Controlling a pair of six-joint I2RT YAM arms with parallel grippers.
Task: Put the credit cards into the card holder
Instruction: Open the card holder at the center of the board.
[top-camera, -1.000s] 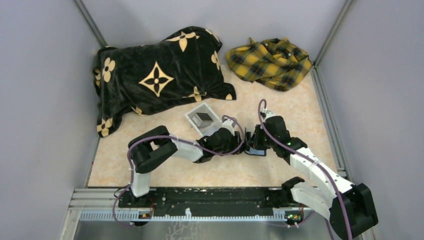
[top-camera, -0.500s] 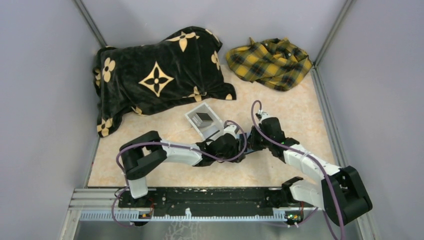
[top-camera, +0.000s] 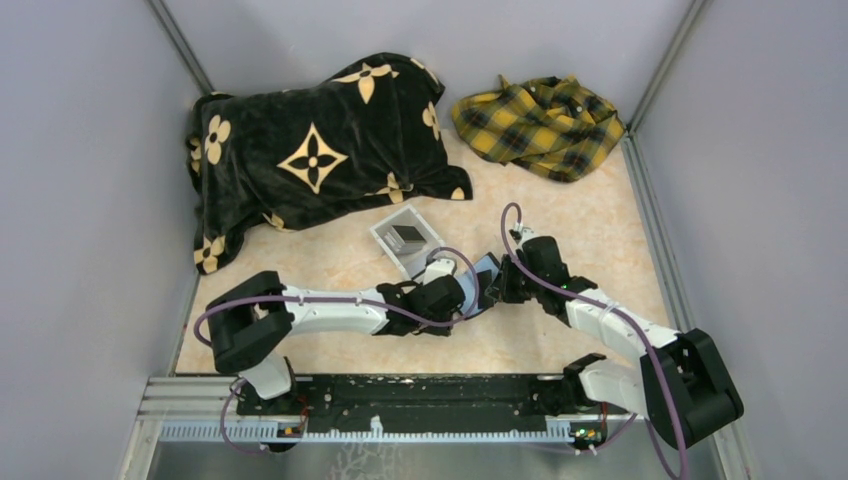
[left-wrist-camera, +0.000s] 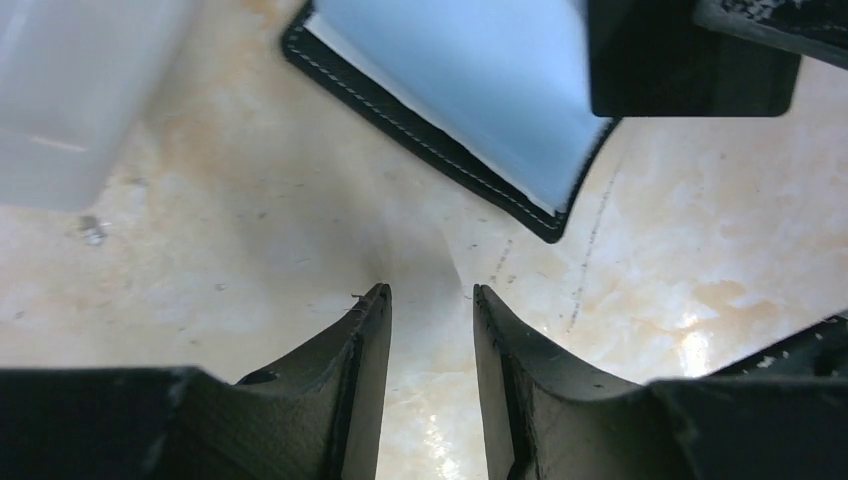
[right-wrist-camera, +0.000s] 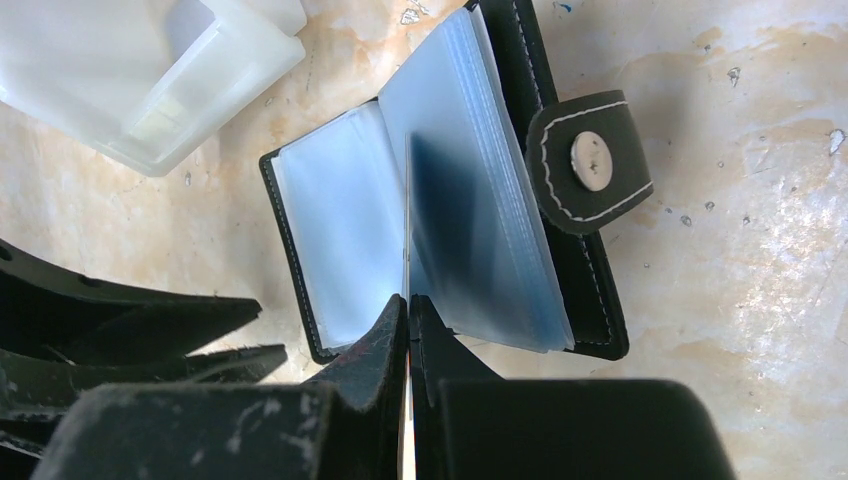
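Right gripper (right-wrist-camera: 408, 310): the jaws were fully closed on a thin leaf seen edge-on at the centre of the right wrist view. The leaf was judged to be a dark credit card, held edge-on over the open card holder.

Left gripper (left-wrist-camera: 432, 292): the fingers stood partly apart and held nothing. They were low over the bare table (left-wrist-camera: 200, 250), just below the holder's stitched corner in the left wrist view.

Location: the card holder lay open on the table at the centre of the overhead view, between the two grippers, with covers down and sleeves up. Its strap clasp (right-wrist-camera: 590, 160) projected at the right of the right wrist view. The white box (right-wrist-camera: 130, 70) stood just beside the holder at upper left. The other credit cards (top-camera: 407, 236) showed as a dark stack inside that box.

Handling assessment:
- Cards: judged light, stiff and smooth. Lying flat, they offered no purchase. A pinch across a short edge was advised, leaving most of the length free to enter a sleeve.
- Sleeves: judged thin, floppy and slippery. A pinch near the free edge would open the pocket, but excess pull could lift the whole holder, which appeared light.
- Covers: stitched and firmer, so the better place to pin the holder down
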